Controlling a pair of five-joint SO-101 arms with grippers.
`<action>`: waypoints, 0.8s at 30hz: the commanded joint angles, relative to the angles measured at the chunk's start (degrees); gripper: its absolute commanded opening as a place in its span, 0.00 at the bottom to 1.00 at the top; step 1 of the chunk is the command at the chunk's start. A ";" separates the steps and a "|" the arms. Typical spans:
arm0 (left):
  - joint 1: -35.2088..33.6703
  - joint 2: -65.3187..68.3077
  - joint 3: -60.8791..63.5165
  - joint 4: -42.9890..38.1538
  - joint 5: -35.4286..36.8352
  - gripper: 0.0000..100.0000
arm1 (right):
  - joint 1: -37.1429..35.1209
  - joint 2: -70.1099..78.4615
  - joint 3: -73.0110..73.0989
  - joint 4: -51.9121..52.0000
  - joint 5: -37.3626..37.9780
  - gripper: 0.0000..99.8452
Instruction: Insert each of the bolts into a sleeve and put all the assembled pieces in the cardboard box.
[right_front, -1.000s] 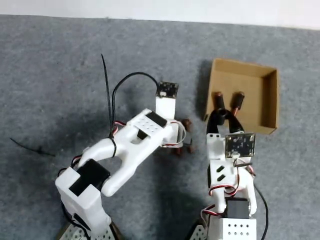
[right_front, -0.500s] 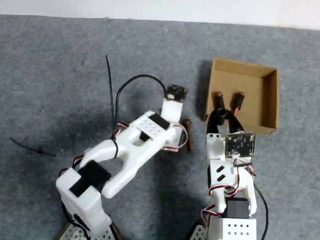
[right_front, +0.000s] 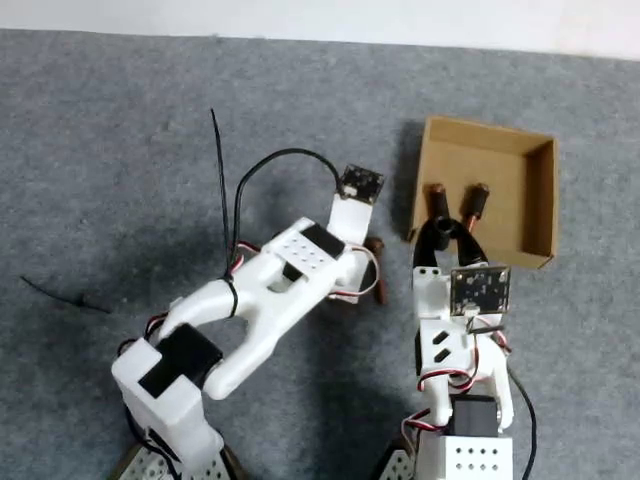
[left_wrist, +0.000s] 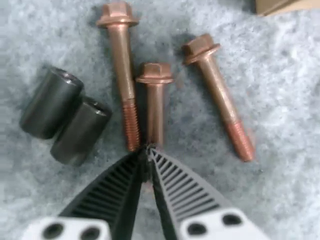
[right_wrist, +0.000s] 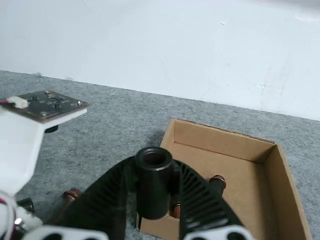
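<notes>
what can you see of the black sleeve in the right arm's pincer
The sleeve is a short dark cylinder, black metal by its look, with a smooth matte wall and a round open bore at its top, empty at the mouth. It stands roughly upright, clamped in the right pincer, whose black ribbed fingers press on its two sides. In the right wrist view the cardboard box lies just beyond it.

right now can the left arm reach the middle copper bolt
Probably yes: the left end effector sits at the threaded end of the middle copper bolt, nothing over it, but jaws shut.
</notes>
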 joint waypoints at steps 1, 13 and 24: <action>0.31 -0.31 -1.80 2.37 -0.18 0.01 | 0.57 -1.27 7.52 -1.80 0.35 0.00; -0.13 -0.75 -1.98 2.46 0.18 0.10 | 0.57 -1.27 7.52 -1.80 0.26 0.00; -0.22 -1.89 -1.98 4.13 0.35 0.22 | 0.57 -1.27 7.52 -2.68 0.26 0.00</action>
